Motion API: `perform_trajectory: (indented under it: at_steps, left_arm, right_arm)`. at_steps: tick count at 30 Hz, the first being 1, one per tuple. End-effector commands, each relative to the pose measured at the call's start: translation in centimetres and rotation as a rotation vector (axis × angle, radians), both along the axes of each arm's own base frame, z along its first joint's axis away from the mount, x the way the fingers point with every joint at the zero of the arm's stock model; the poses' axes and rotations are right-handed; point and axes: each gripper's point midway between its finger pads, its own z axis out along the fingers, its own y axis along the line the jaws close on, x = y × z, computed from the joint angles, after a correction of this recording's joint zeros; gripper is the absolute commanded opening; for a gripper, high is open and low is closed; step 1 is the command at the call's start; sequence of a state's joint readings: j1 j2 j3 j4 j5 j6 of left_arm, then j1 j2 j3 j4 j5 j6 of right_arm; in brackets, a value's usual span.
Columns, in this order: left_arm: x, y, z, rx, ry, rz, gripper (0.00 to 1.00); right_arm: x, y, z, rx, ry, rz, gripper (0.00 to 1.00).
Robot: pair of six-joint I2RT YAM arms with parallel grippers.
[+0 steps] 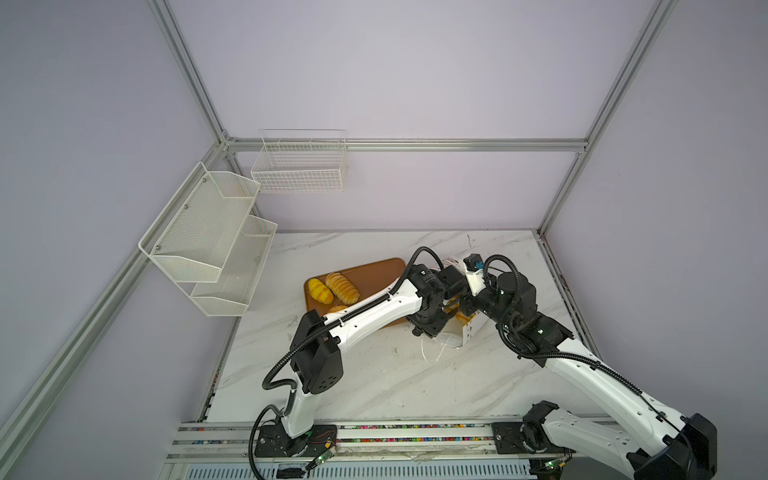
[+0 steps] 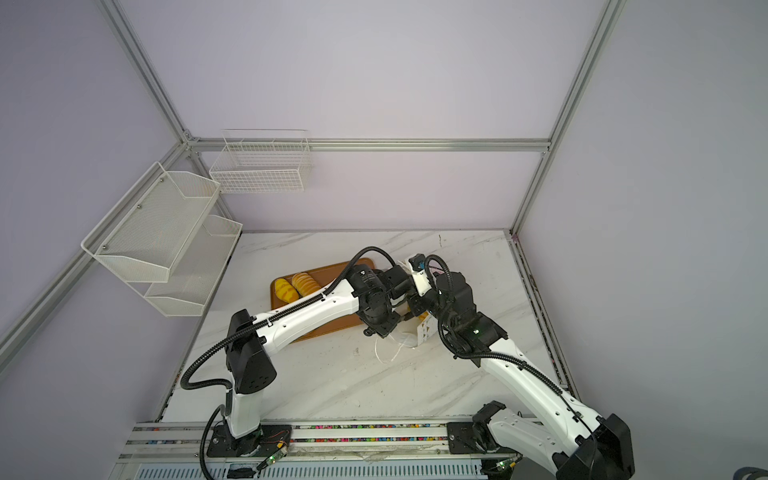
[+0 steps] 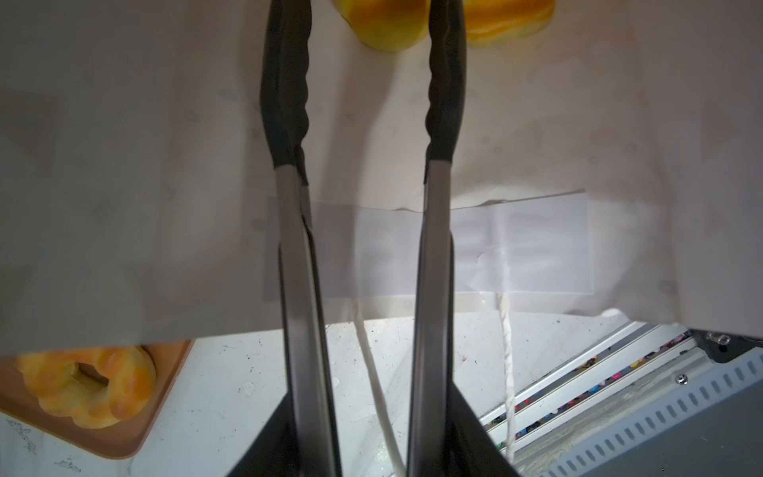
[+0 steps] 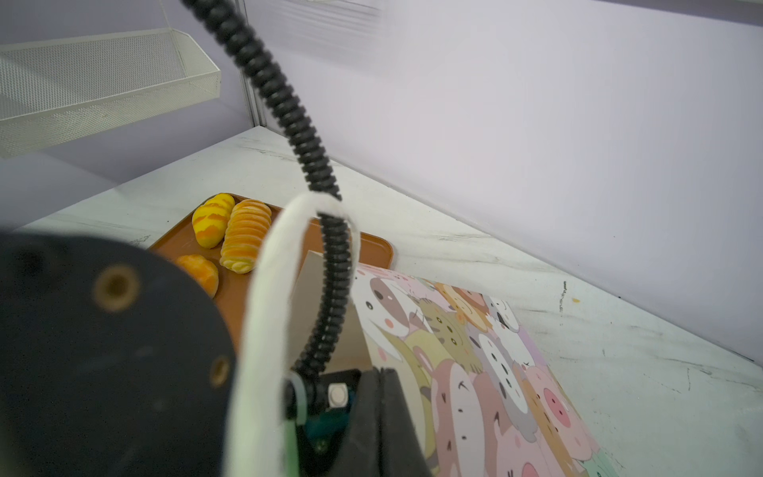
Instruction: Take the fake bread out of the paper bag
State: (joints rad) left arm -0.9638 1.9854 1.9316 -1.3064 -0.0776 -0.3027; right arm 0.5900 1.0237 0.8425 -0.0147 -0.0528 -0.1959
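The paper bag (image 4: 475, 351), printed with cartoon animals, lies tilted by the brown tray (image 4: 371, 247). My right gripper (image 4: 382, 396) is shut on its upper edge, with a white cord handle (image 4: 268, 309) looping in front. My left gripper (image 3: 367, 12) has long tong arms, which reach into the bag's white inside (image 3: 536, 124) and stand open. Their black tips flank a yellow fake bread (image 3: 384, 29), and another one (image 3: 508, 20) lies beside it. On the tray rest a ring doughnut (image 3: 86, 384) and two ridged loaves (image 1: 319, 291) (image 1: 341, 287).
Both wrists crowd over the bag (image 1: 467, 332) at the tray's right end. The bag's other cord handle (image 1: 432, 353) trails on the marble table (image 1: 374, 386). A mesh shelf (image 1: 208, 237) and a wire basket (image 1: 299, 166) hang on the walls. A rail (image 1: 374, 432) runs along the front.
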Motion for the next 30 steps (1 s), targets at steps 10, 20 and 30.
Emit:
perform_trajectory:
  at_steps: [10, 20, 30]
  left_arm:
    - [0.6, -1.7, 1.5, -0.092, -0.057, -0.02, 0.46]
    - [0.8, -0.3, 1.1, -0.052, -0.09, -0.002, 0.45]
    - [-0.6, 2.0, 4.0, -0.159, -0.263, -0.14, 0.45]
  right_arm:
    - [-1.0, 0.4, 1.6, 0.027, -0.043, 0.053, 0.0]
    - [-1.5, -0.5, 1.3, 0.01, -0.056, 0.027, 0.0]
    - [-1.9, -2.1, 1.6, -0.037, -0.1, -0.019, 0.0]
